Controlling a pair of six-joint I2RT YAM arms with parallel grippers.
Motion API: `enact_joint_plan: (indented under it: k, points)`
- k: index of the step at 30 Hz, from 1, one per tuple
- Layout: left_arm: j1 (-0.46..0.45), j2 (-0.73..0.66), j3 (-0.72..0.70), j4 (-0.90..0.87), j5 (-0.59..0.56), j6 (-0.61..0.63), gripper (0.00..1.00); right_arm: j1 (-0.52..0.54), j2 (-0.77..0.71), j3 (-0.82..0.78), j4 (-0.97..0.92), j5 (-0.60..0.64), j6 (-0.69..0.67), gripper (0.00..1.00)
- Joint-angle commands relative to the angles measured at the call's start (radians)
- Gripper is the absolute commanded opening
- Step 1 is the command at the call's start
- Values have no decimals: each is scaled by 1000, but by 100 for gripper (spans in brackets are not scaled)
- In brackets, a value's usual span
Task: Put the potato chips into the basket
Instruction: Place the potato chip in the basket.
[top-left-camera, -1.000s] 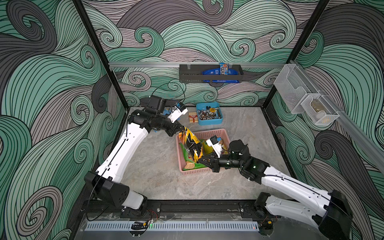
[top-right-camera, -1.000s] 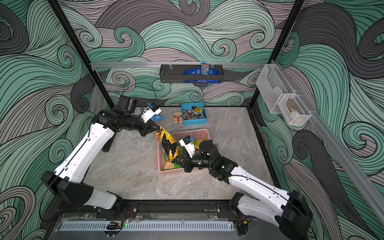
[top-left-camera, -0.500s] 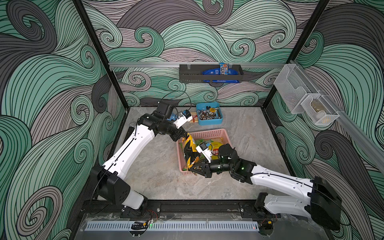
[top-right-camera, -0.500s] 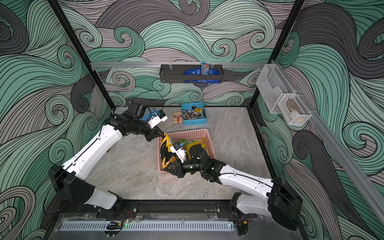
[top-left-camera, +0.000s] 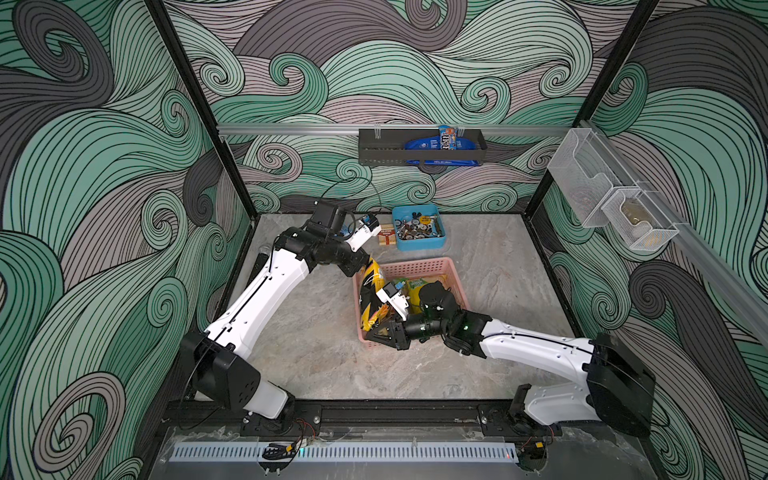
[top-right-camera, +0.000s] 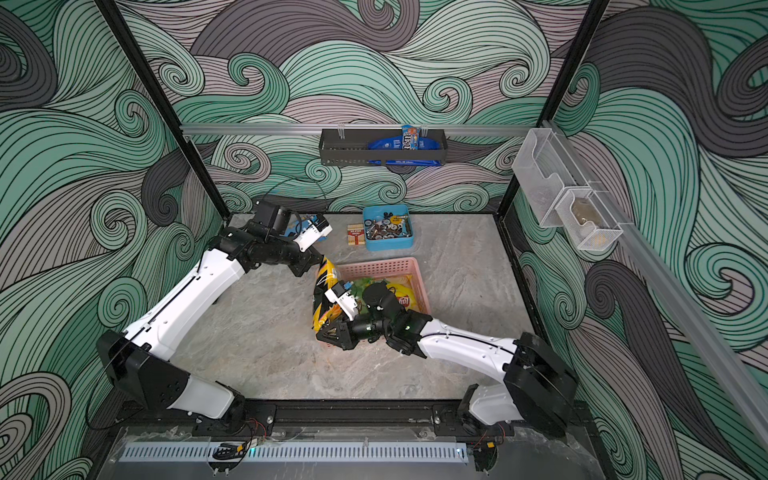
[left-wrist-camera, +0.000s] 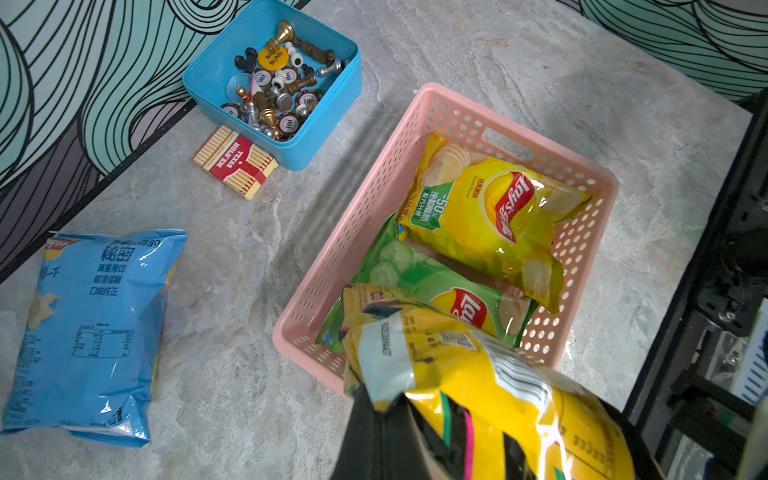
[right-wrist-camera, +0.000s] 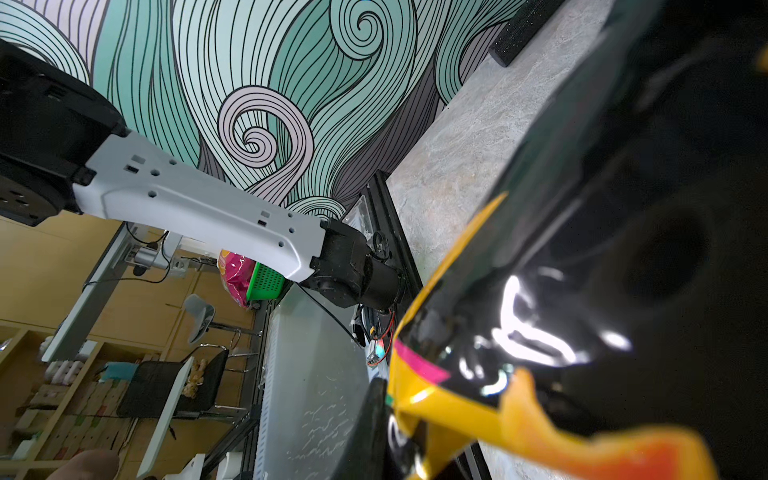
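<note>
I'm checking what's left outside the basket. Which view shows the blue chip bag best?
The left wrist view: the blue bag lies nearly whole and flat on the table, outside the basket. In both top views the left arm hides nearly all of it. The right wrist view does not show it.

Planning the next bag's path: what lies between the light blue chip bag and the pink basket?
Nothing: in the left wrist view, only bare marble table separates the light blue chip bag from the pink basket.
</note>
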Motion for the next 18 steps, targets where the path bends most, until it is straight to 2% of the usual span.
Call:
enact_joint_plan:
  k: [1, 12, 18]
  points:
    - [2, -27, 53, 55, -54, -17, 0, 7, 13, 46, 28, -26, -15, 11]
    - [3, -26, 116, 4, -16, -38, 0, 8, -8, 76, 27, -57, 2, 5]
    - [3, -17, 99, 30, -63, -32, 0, 6, 33, 78, 28, -47, -20, 4]
